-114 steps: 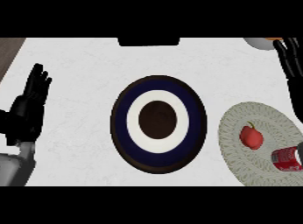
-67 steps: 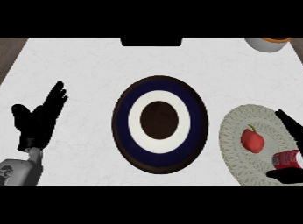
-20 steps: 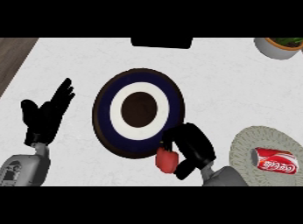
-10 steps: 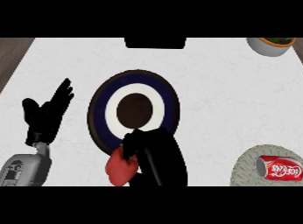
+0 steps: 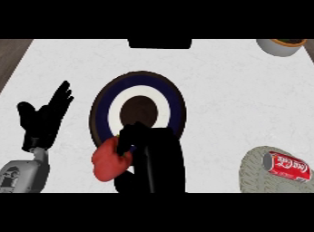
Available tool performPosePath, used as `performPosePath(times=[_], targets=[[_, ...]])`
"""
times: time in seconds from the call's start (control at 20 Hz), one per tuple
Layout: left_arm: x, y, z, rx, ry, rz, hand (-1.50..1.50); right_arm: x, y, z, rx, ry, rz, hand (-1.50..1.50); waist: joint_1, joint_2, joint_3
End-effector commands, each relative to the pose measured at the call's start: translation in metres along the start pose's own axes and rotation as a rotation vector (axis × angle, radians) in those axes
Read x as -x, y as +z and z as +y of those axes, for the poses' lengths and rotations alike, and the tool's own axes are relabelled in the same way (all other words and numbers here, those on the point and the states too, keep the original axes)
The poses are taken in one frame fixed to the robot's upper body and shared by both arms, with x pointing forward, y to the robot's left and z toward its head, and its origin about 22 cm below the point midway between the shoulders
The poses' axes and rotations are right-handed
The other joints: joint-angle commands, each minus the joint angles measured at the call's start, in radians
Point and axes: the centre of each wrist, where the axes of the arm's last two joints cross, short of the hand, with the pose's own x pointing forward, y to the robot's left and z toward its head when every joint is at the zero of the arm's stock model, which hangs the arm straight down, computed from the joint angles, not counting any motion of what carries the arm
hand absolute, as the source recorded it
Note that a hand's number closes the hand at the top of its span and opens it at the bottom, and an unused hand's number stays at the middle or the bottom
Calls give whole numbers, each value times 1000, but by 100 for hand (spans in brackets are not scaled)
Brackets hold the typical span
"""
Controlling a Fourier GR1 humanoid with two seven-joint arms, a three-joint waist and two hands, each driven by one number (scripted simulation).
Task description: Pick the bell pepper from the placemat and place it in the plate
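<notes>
Robot hand [image 5: 149, 149] hides plate [image 5: 138, 111] rim; bowl [image 5: 281, 45] cropped.

The plate [image 5: 138, 108] sits in the middle of the counter [image 5: 240, 90]. The right hand [image 5: 143, 145] holds the bell pepper [image 5: 109, 158] at the plate's near edge, and the left hand [image 5: 46, 115] rests open to the plate's left. The placemat [image 5: 260, 172] with 1 can [image 5: 290, 165] on it lies to the plate's right and nearer, and a bowl [image 5: 280, 45] sits far behind the plate to the right.

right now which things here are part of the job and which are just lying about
Job: pepper, held in the right hand; plate; placemat.

Lying about: can on the placemat; bowl at the far right corner; left hand, resting open at the left.
</notes>
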Motion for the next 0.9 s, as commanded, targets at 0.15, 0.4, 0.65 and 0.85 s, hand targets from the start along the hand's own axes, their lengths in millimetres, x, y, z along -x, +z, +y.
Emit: performPosePath(times=[0.15,0.4,0.65,0.85], targets=[[-4,-8,2,-21,-4,-24,0,31,-24,14,77,-2,190,150,-16,7,1],[2,6,8,-9,-7,-26,0,82,-52,16,56,5,239,150,-8,8,2],[6,6,-3,-12,-3,-4,0,114,-50,27,-112,97,250,150,-9,8,2],[-3,-3,-7,-1,4,-8,0,141,-42,24,-199,-89,392,150,-13,11,3]])
